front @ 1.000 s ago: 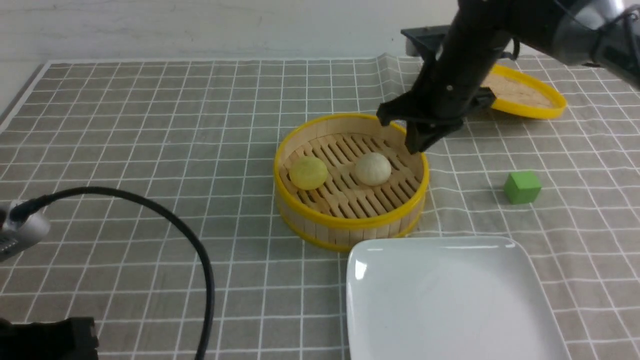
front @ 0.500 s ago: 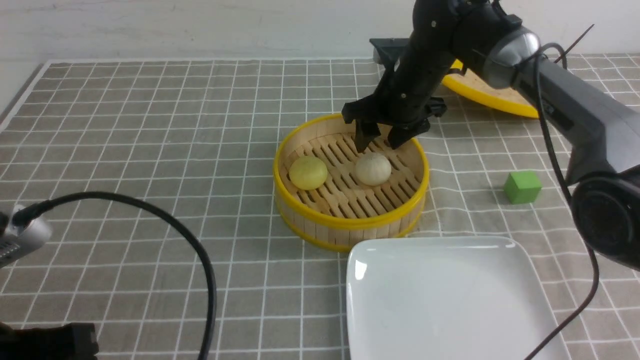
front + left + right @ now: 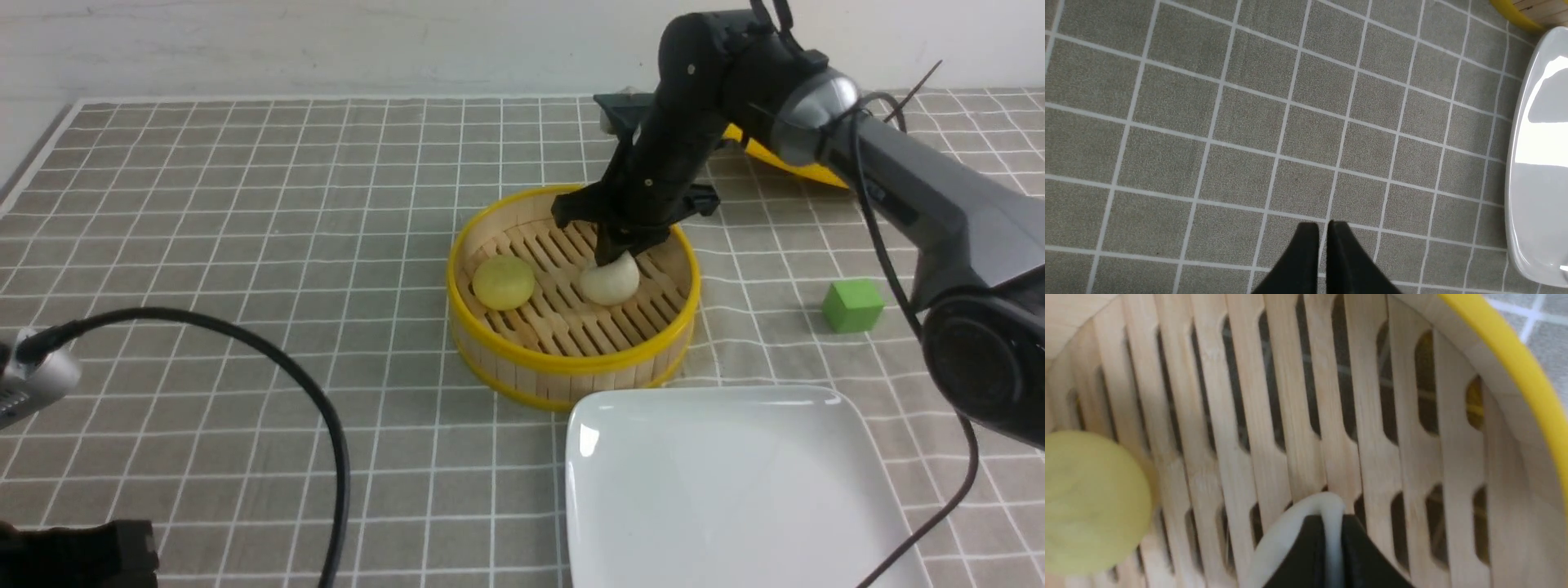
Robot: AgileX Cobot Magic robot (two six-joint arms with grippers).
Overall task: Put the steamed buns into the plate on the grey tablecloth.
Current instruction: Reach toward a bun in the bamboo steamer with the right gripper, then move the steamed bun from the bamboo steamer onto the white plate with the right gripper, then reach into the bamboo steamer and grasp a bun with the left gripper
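Our right pincer (image 3: 618,247) reaches down into the steamer basket (image 3: 571,359) and is closed on the top of the beige-cream bun (image 3: 611,282). In the wrist view its black tips squeeze a thin ridge of pale dough, and the frame edge cuts off the rest of that bun. From the front, the fingers hide its pleats. We cannot tell whether it has left the slats. The pale yellow bun (image 3: 504,282), smooth and domed, sits beside it in the basket, blurred in the wrist view. Our left pincer (image 3: 1323,228) hangs over the grey tablecloth (image 3: 1249,122), tips pressed together on nothing. The glossy white plate (image 3: 735,490) lies just in front of the basket, cropped at the lower edge. The lid (image 3: 804,170) is mostly hidden behind the arm.
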